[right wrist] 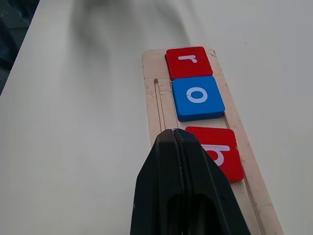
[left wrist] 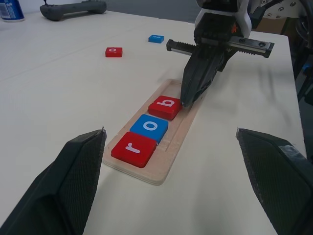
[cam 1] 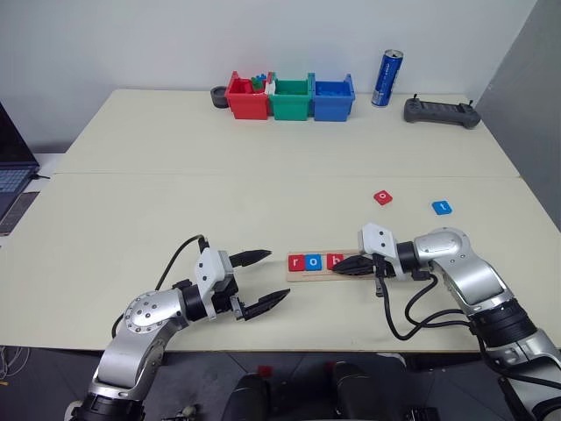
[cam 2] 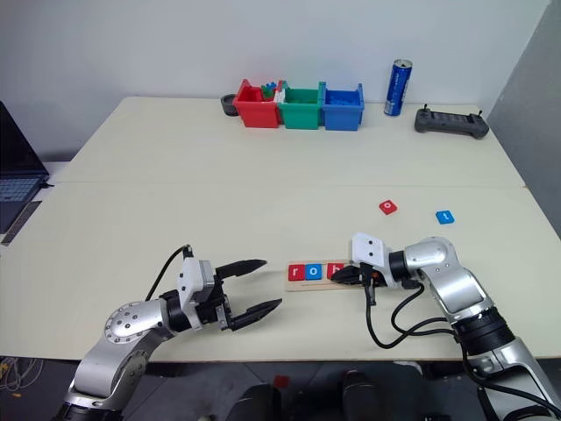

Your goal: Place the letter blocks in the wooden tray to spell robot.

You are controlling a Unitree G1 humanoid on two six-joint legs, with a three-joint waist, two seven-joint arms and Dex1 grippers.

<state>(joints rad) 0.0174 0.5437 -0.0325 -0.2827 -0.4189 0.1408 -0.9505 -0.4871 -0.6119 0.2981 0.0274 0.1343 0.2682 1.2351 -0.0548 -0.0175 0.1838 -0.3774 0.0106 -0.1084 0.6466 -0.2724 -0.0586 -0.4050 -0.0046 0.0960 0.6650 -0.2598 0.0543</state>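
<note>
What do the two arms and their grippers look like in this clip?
Both arms have rounded silver-grey shells with black joints. Each wrist carries a white block, and a loose black cable loops alongside. The left gripper and right gripper each have two tapered black fingers.

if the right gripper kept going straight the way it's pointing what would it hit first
Most likely the red b block: the shut right gripper points down along the wooden tray with its tip right at that block's edge; whether it already touches is unclear.

red r block (left wrist: 133, 149), blue o block (left wrist: 149, 128), light-wood tray (left wrist: 155, 172)
</note>
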